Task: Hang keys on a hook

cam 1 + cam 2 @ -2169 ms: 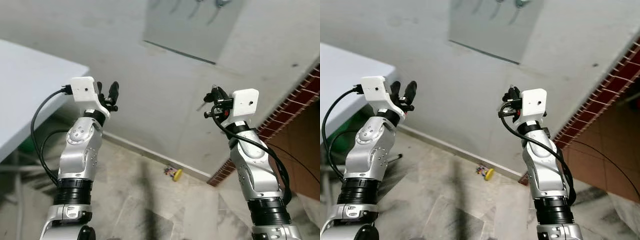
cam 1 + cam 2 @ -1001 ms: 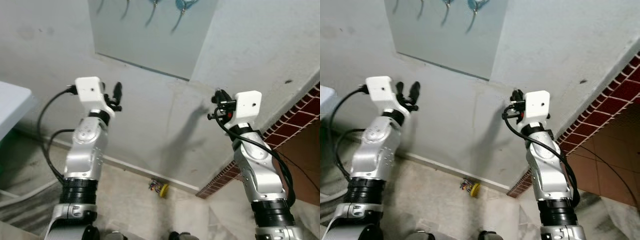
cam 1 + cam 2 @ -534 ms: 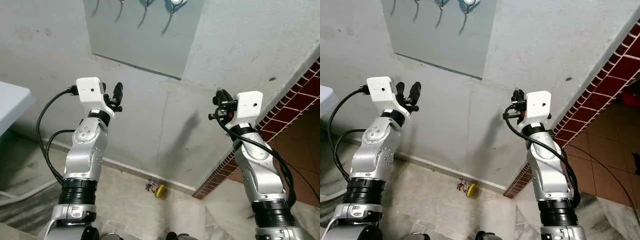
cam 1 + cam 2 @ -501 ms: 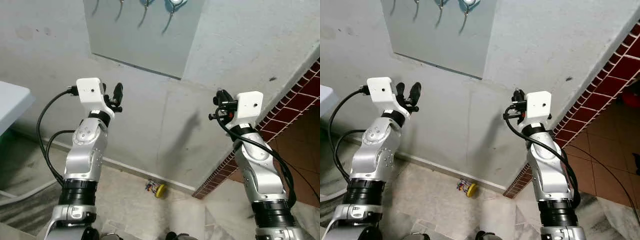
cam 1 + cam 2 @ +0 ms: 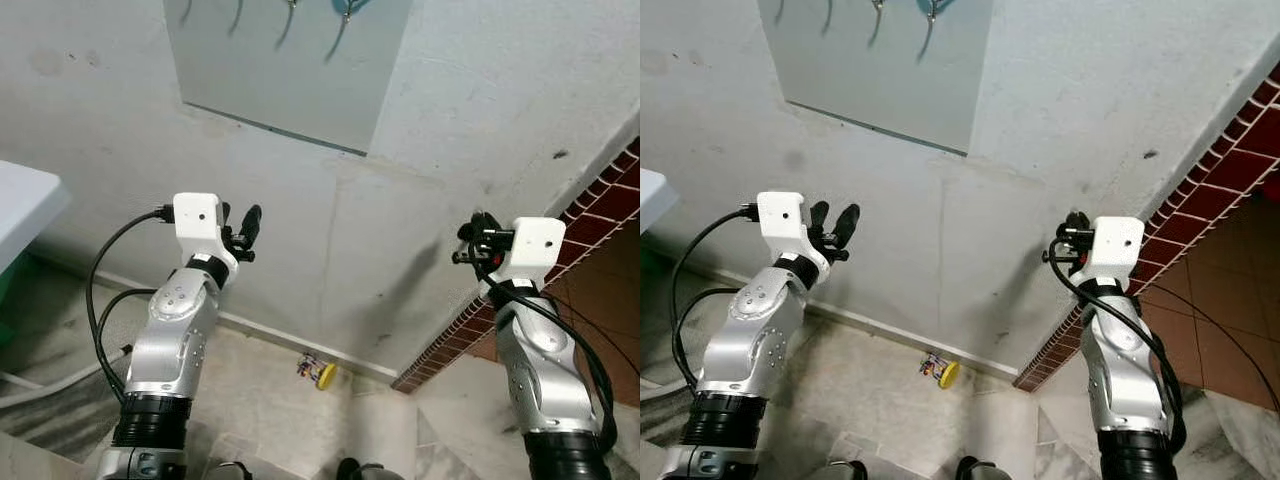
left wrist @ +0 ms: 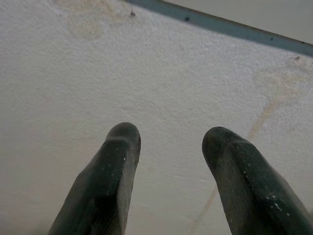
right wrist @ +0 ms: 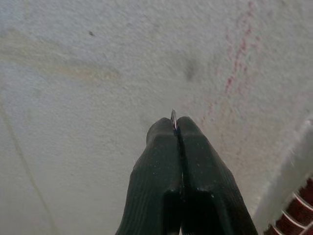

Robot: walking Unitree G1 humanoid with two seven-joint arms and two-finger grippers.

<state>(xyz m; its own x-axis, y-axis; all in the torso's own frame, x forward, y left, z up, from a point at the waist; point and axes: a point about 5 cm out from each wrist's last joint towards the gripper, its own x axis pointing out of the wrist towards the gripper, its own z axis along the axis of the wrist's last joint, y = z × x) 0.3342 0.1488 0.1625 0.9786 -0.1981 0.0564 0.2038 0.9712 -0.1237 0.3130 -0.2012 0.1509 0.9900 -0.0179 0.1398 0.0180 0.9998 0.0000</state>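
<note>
curved metal wall hooks (image 5: 287, 15) cut off at 12 o'clock edge, thin metal sliver (image 7: 173, 119) mostly hidden between right gripper (image 7: 177, 125) fingers

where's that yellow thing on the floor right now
In the eye views the yellow thing lies on the floor at the foot of the wall, between the two arms and left of the brick corner.

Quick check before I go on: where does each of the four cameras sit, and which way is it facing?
Left eye view: head camera, facing the wall's grey hook panel; both silver arms raised, left tool open.
Right eye view: the head's other eye, same scene; right tool, small yellow object on the floor.
Left wrist view: on the left wrist, looking along two spread fingers at plaster.
Right wrist view: on the right wrist, fingers pressed together on a thin metal tip.
Shared: both wrist views face the wall.
</note>
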